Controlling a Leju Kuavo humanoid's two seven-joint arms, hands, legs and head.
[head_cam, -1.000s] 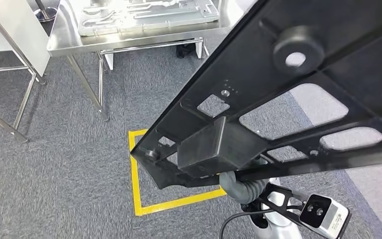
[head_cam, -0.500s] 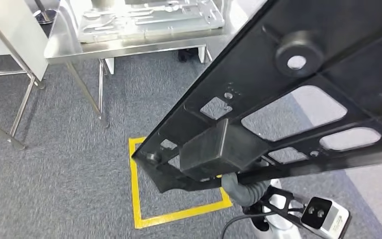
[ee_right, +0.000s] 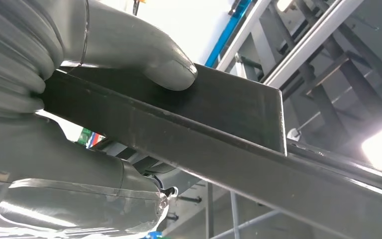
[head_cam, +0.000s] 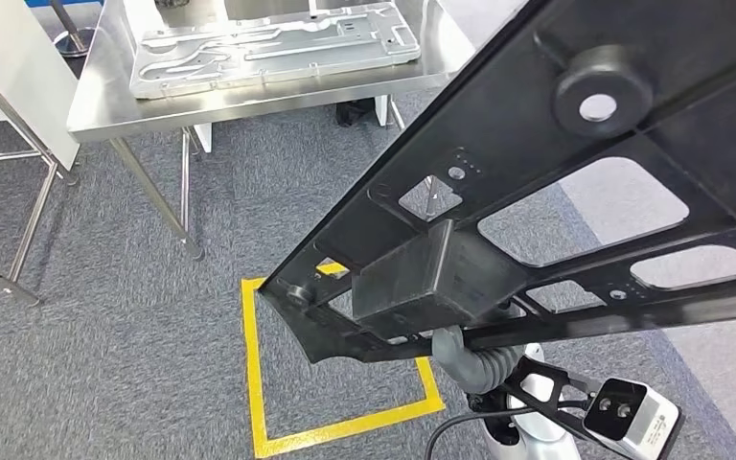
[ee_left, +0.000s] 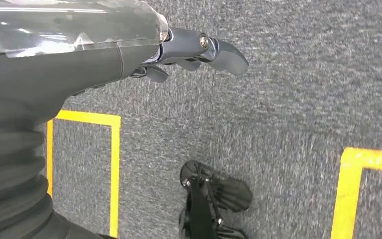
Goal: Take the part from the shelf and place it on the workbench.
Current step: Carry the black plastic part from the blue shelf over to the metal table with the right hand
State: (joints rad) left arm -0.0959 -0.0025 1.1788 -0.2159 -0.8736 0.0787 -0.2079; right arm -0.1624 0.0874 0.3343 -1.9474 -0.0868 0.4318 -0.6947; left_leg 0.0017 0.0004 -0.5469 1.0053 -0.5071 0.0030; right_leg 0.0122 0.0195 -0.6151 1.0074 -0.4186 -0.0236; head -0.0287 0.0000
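**Part in hand, not yet on workbench**

Left hand (ee_left: 199,52) hangs over the carpet, holding nothing, fingers loosely apart. Workbench (head_cam: 105,101) ahead carries a silver plate (head_cam: 268,48) along its near edge. Right hand (ee_right: 124,55) clamps the black part (head_cam: 537,192), thumb pressed on top. Pickup looks done; approach and placing remain.

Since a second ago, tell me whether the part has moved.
Yes. The part, held by the right hand, has advanced over the yellow square toward the table.
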